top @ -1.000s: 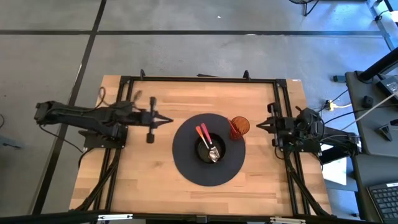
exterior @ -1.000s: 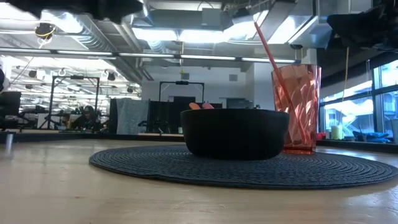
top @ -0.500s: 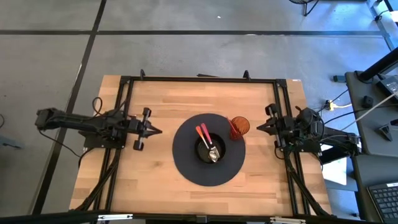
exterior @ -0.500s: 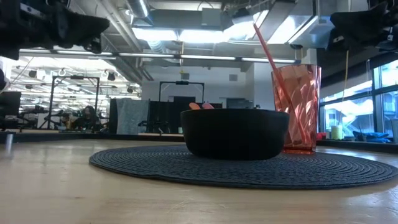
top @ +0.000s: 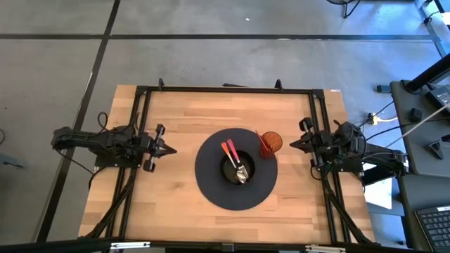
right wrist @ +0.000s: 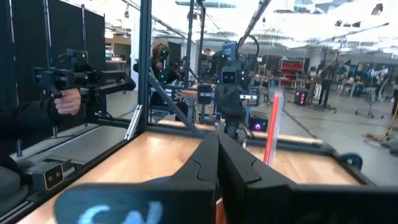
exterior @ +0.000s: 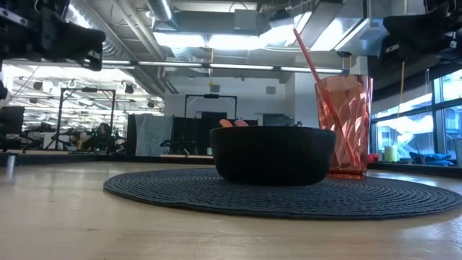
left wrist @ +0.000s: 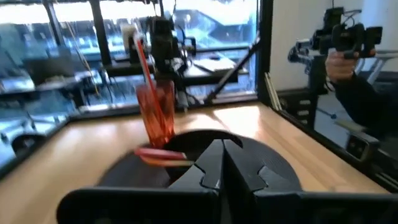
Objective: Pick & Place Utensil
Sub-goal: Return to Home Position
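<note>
A black bowl [top: 237, 169] stands in the middle of a round black placemat [top: 211, 184]. Two utensils with red and pink handles [top: 229, 150] lie in it, silver ends [top: 242, 174] down in the bowl, handles leaning on its far-left rim. In the left wrist view a pink handle [left wrist: 159, 154] shows above the bowl. A red tumbler [top: 271, 143] with a red straw [exterior: 311, 63] stands on the mat's far-right part. My left gripper [top: 171, 149] is shut, left of the mat and pointing at it. My right gripper [top: 293, 143] is shut, right of the tumbler.
A black frame [top: 225, 89] runs along the table's far edge and down both sides. Bare wood lies left of the mat and along the near edge. Beyond the table a person's hand [left wrist: 341, 60] holds a hand-held gripper device, which also shows in the right wrist view [right wrist: 69, 81].
My left gripper has drawn back from beside the mat toward the table's left edge and slightly toward the near edge, rolling about its wrist as it went. It has stayed shut. The bowl, utensils and tumbler have kept still.
</note>
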Tool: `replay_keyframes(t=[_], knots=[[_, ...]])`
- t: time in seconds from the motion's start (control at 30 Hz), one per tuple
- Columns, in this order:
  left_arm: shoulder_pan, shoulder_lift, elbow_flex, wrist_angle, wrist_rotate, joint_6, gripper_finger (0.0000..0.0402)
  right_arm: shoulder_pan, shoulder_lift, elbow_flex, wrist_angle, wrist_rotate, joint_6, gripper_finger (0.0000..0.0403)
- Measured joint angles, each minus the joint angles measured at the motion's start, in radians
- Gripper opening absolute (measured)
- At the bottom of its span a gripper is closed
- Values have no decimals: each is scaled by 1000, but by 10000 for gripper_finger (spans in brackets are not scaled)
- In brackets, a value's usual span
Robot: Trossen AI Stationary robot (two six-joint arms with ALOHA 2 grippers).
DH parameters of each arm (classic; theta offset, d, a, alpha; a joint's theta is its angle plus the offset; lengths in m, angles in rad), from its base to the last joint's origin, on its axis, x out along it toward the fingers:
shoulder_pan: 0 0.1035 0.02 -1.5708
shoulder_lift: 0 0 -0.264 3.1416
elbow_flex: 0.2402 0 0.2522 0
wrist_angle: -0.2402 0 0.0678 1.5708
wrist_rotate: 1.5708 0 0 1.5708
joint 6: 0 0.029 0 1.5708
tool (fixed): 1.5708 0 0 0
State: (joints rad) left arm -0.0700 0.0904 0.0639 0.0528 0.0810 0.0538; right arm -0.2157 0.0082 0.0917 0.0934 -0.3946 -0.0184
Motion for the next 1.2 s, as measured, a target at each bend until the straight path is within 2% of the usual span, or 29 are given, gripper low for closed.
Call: replay_keyframes(t=[0.2,0.3,0.63,0.77,0.93,1.07,1.2], knots=[[-14,-16,-26,-42,-9,1,1,-1,0,-85,106,48,37,2],[-5,-23,-54,-30,-11,11,1,-14,5,-86,93,95,38,1],[-5,-22,-55,-27,-17,32,1,-24,9,-85,79,88,36,3],[-5,-20,-55,-32,-56,13,1,-24,9,-85,77,86,-6,20],[-5,-20,-55,-31,-61,11,1,-24,16,-84,-24,16,5,40],[-5,-20,-55,-30,-61,11,1,-24,15,-84,-20,16,55,45],[-5,-20,-55,-29,-62,11,1,-24,15,-84,-2,36,30,45]])
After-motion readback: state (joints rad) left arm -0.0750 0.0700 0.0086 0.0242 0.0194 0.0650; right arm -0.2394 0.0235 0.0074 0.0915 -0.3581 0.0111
